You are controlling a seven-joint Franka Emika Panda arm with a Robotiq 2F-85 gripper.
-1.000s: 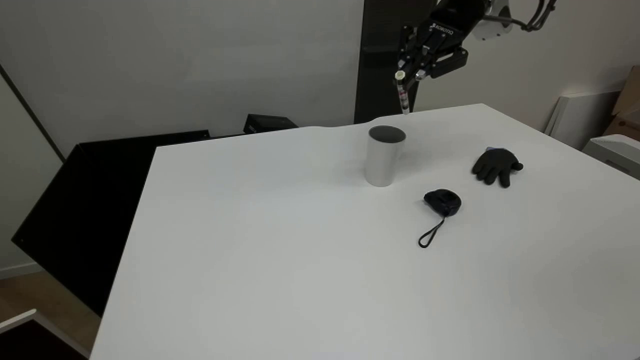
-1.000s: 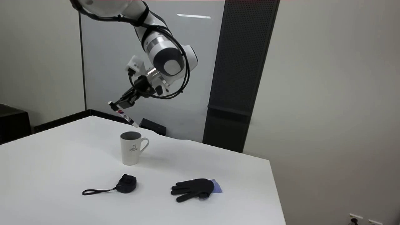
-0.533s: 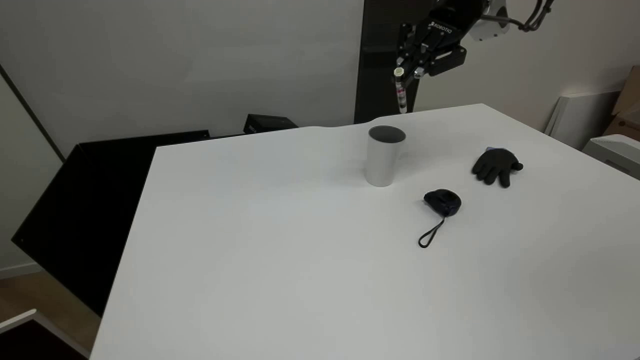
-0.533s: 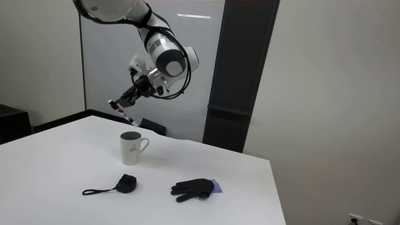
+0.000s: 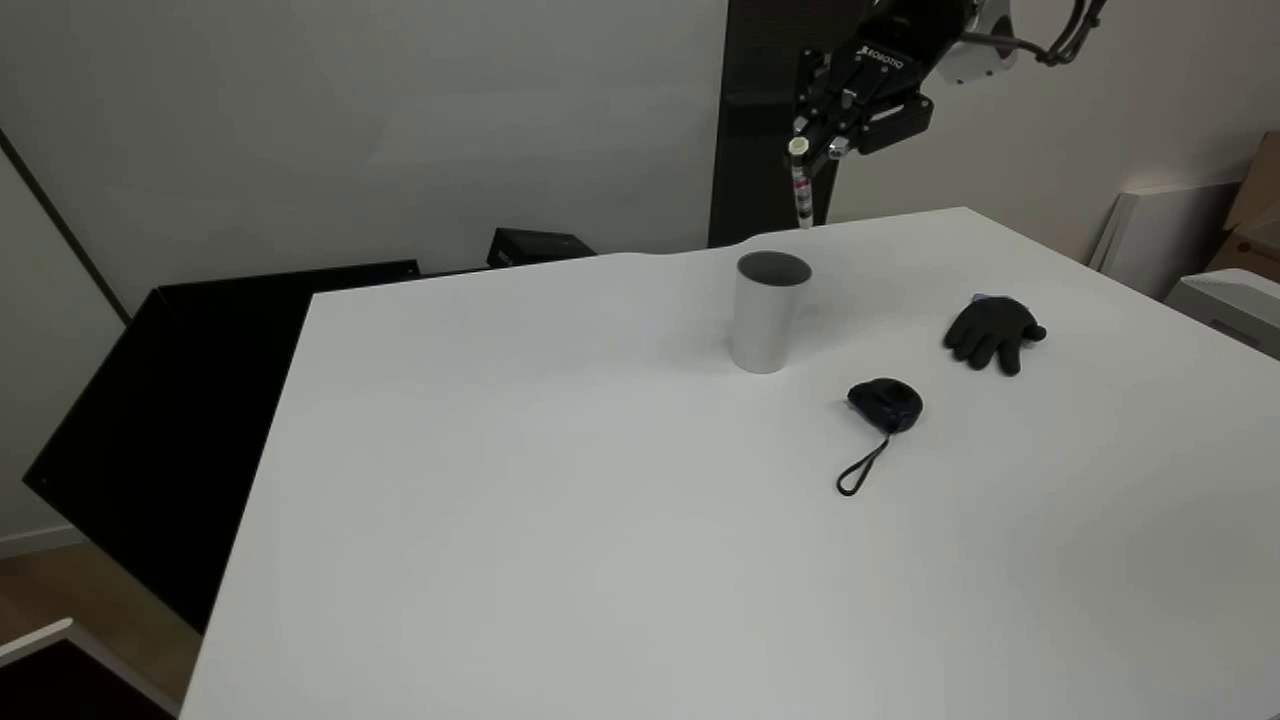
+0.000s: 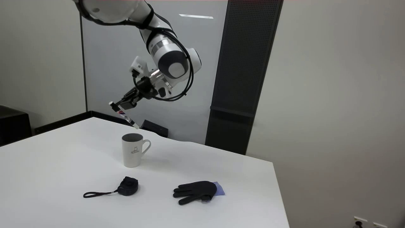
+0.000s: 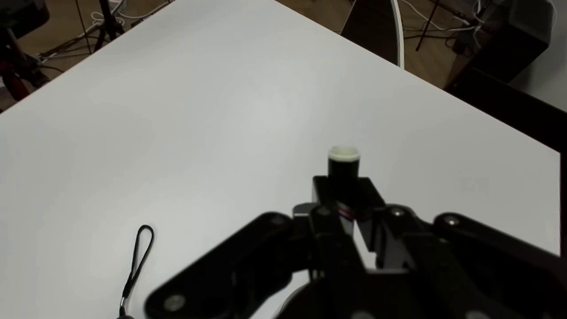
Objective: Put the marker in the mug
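Note:
A white marker with a black band and a pale end (image 5: 803, 195) is held in the air, tilted, in both exterior views (image 6: 126, 117). My gripper (image 5: 817, 160) is shut on it near its black upper end; the pale end cap sticks out past the fingertips in the wrist view (image 7: 344, 170). The white mug (image 6: 131, 155) with a grey inside stands upright on the table, its handle to the right in that exterior view; it also shows in an exterior view (image 5: 763, 325). The marker's lower tip is above the mug's rim, apart from it. In the wrist view the gripper hides most of what lies below.
A black tape measure (image 6: 128, 186) with a strap lies in front of the mug. A black glove (image 6: 196, 191) with a blue cuff lies farther right. The white table (image 5: 500, 500) ends a short way behind the mug.
The arm and the held marker have shifted only very slightly, with the marker a touch higher and to the left in an exterior view. The grip is the same; the mug has not moved.

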